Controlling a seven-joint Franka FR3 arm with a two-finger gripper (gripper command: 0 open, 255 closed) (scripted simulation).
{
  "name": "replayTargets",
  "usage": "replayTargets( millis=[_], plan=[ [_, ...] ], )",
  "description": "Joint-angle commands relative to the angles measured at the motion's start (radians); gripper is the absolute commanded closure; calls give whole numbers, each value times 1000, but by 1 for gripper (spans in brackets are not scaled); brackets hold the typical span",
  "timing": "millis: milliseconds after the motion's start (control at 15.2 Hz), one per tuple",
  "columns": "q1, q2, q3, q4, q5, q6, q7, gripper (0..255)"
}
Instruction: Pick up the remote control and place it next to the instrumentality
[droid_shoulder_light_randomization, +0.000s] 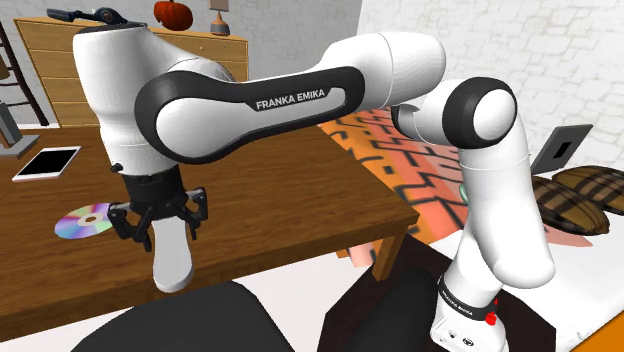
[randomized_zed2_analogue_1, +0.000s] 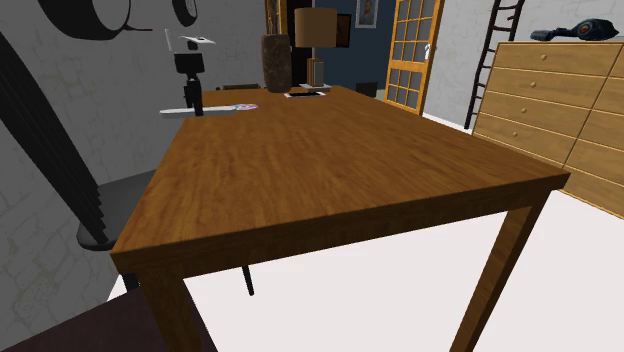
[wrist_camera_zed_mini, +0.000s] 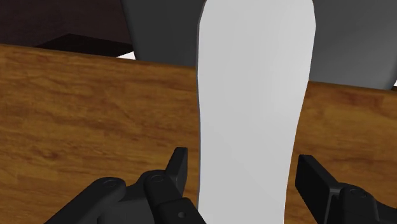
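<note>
Both fingers (wrist_camera_zed_mini: 180, 168) of the pincer (droid_shoulder_light_randomization: 162, 228) stand open on either side of the white remote control (droid_shoulder_light_randomization: 172, 258), which reaches past the wooden desk's (droid_shoulder_light_randomization: 290, 190) edge.

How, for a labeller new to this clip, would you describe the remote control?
Start at the wooden table and go to the edge nearest the shoulder camera, under the black gripper. The remote control is there: a long, plain white slab with rounded ends, unlike the round shiny disc and the black-screened tablet nearby.
</note>
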Motion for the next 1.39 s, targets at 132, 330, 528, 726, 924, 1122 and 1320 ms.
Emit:
replayTargets(
  millis=[132, 330, 528, 726, 924, 1122, 1320],
  plan=[
    [0, -1, 0, -2, 0, 2, 0, 255],
    [0, -1, 0, -2, 0, 2, 0, 0],
    [-1, -1, 0, -3, 0, 3, 0, 0],
    [6, 0, 1, 33, 1, -32, -3, 0],
    [32, 14, 1, 152, -3, -134, -10, 0],
    [32, 13, 1, 152, -3, -134, -10, 0],
    [32, 14, 1, 152, -3, -134, -10, 0]
  ],
)
